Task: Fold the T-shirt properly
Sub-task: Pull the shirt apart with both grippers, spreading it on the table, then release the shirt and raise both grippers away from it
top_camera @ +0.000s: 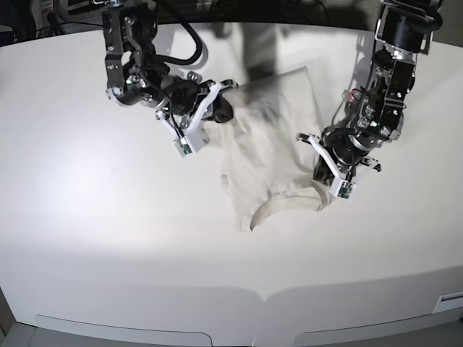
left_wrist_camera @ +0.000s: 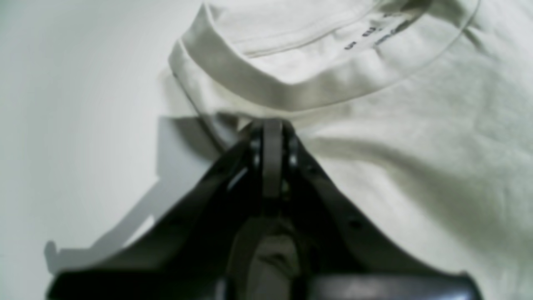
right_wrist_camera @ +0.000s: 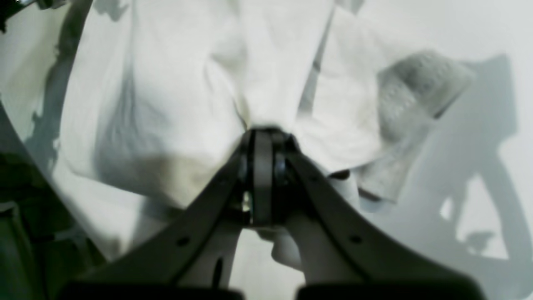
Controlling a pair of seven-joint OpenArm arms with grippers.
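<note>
Left hand (left_wrist_camera: 272, 125) pinches T-shirt (top_camera: 271, 155) below collar, right hand (right_wrist_camera: 263, 133) pinches the hem end; you handle soft, light, floppy cloth, so grip seams.

A: What's there besides the job itself?
B: A white counter (top_camera: 87, 217) with a curved front edge, dark shadows falling across it.
A: Anything behind it?
B: Black cables (top_camera: 184, 29) and dim, blurred clutter (top_camera: 58, 11) along the far edge.

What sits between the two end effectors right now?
Only the pale beige cotton T-shirt spans from left end effector to right end effector, clearest in the base view.
</note>
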